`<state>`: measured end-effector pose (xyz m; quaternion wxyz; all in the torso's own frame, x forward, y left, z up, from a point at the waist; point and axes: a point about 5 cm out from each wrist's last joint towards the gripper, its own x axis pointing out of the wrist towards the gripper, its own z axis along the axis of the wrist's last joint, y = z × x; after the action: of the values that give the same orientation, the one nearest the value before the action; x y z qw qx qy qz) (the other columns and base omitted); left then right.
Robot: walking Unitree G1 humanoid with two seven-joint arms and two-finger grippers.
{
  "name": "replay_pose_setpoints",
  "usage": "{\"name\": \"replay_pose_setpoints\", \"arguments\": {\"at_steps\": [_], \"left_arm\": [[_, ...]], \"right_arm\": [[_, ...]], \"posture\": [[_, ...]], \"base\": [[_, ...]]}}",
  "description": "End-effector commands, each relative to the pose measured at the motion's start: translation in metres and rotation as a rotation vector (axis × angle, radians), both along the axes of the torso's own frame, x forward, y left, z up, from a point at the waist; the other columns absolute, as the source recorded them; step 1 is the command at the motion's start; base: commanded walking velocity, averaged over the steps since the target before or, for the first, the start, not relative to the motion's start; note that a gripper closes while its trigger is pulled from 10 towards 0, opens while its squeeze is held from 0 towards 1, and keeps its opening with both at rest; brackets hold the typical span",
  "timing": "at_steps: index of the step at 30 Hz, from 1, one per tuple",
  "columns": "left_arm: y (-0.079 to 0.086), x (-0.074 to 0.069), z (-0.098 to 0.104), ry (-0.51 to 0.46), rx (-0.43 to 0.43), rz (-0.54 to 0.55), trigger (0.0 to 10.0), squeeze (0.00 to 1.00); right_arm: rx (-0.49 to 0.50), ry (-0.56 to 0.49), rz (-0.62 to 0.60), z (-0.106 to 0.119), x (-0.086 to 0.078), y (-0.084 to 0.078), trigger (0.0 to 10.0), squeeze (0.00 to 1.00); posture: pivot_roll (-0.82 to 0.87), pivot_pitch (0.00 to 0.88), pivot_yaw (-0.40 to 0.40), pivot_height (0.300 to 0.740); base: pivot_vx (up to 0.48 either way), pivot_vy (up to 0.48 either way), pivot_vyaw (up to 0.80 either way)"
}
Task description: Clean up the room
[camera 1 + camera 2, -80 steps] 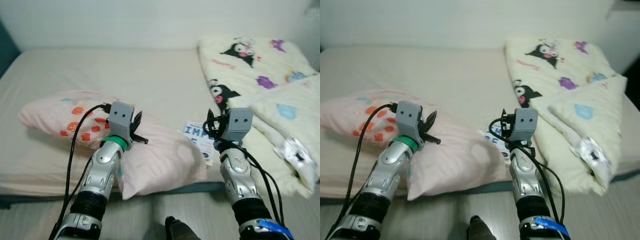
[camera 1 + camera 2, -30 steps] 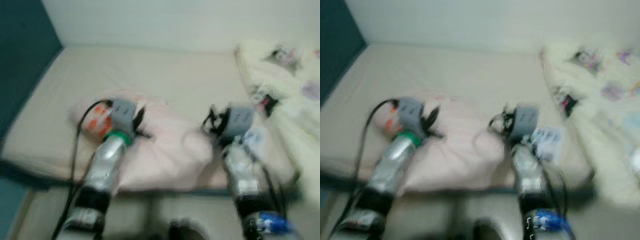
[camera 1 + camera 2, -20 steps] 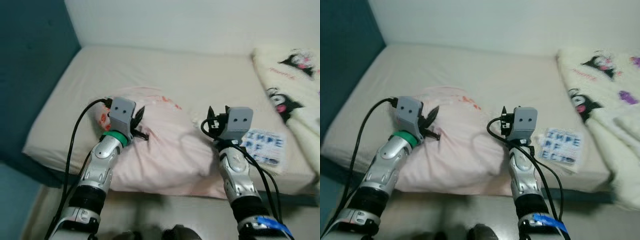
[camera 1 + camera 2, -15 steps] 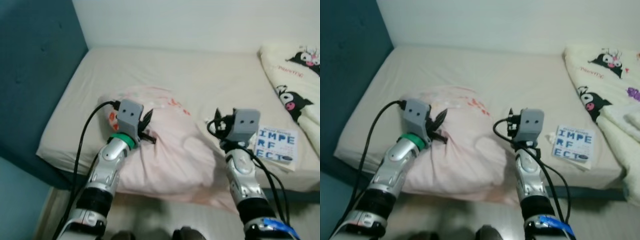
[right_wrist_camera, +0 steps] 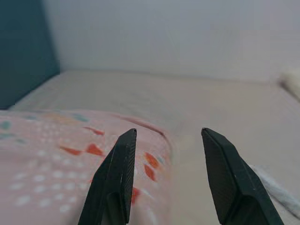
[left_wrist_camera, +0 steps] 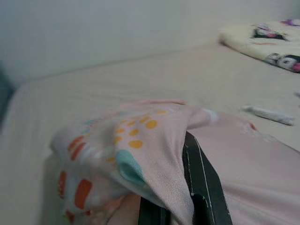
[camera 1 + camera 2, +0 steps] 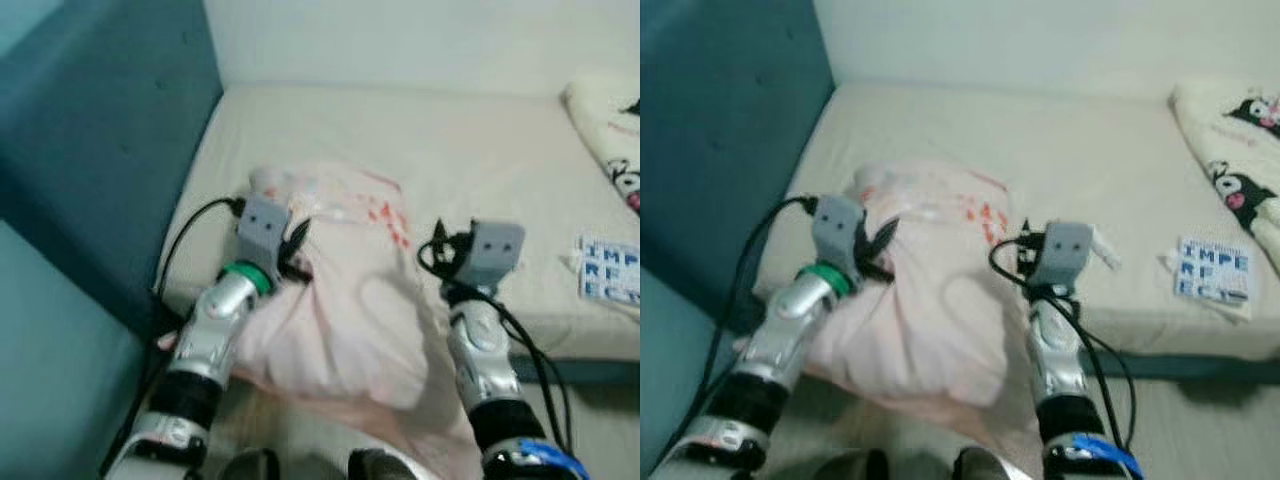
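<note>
The soft pale-pink pillow with orange and teal spots (image 7: 345,300) lay across the near edge of the beige mattress (image 7: 450,140), close to the teal padded headboard (image 7: 100,150), with its lower end sagging off the bed toward the floor. The left gripper (image 7: 292,252) was clenched on a fold of the pillow's cover; in the left wrist view the fabric draped over one black finger (image 6: 199,180) and was pinched against the other. The right gripper (image 5: 171,178) hung released just above the pillow's other side, its two fingers spread with nothing between them. A white booklet with blue lettering (image 7: 1212,268) lay on the mattress well apart to the right, beside a cream blanket printed with black cartoon characters (image 7: 1230,150). The step in hand seemed to be carrying the pillow up to the head of the bed. To do it well, the left pinch should probably hold plenty of cloth rather than a thin edge, since the cover could slip. The right gripper would likely need to close on the opposite side first, so the hanging end lifts clear instead of dragging off the mattress.
</note>
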<state>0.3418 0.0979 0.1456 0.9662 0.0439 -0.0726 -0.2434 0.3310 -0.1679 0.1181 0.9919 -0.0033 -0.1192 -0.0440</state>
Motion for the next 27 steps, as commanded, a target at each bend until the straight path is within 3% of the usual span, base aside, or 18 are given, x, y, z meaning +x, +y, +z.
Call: {"name": "replay_pose_setpoints", "arguments": {"at_steps": [1, 7, 16, 21, 27], "left_arm": [[-0.0052, -0.0011, 0.0111, -0.058, -0.016, -0.015, 10.0, 0.00], [-0.0058, -0.0025, 0.0101, -0.055, -0.009, -0.023, 10.0, 0.00], [-0.0102, -0.0013, 0.0087, -0.020, -0.020, -0.034, 10.0, 0.00], [-0.0067, 0.0049, 0.0117, -0.022, -0.033, 0.064, 10.0, 0.00], [-0.0057, 0.0071, 0.0170, -0.053, -0.053, 0.102, 10.0, 0.00]], "right_arm": [[0.006, 0.006, -0.021, -0.0020, -0.0007, -0.0062, 10.0, 0.00], [0.010, 0.005, -0.018, -0.0018, -0.0003, -0.0041, 10.0, 0.00], [0.018, 0.006, -0.032, -0.0036, -0.0025, -0.0072, 10.0, 0.00], [0.008, -0.001, -0.036, -0.0010, -0.0014, -0.0092, 10.0, 0.00], [-0.010, -0.005, -0.031, 0.0018, 0.0007, -0.0097, 10.0, 0.00]], "posture": [[0.02, 0.065, 0.062, 0.740], [0.03, 0.069, 0.065, 0.740], [0.03, 0.072, 0.078, 0.740], [0.03, 0.072, 0.077, 0.740], [0.02, 0.068, 0.069, 0.740]], "base": [[0.000, -0.480, 0.00], [0.000, -0.480, 0.00], [0.000, 0.000, 0.00], [0.000, 0.000, 0.00], [0.000, 0.000, 0.00]]}}
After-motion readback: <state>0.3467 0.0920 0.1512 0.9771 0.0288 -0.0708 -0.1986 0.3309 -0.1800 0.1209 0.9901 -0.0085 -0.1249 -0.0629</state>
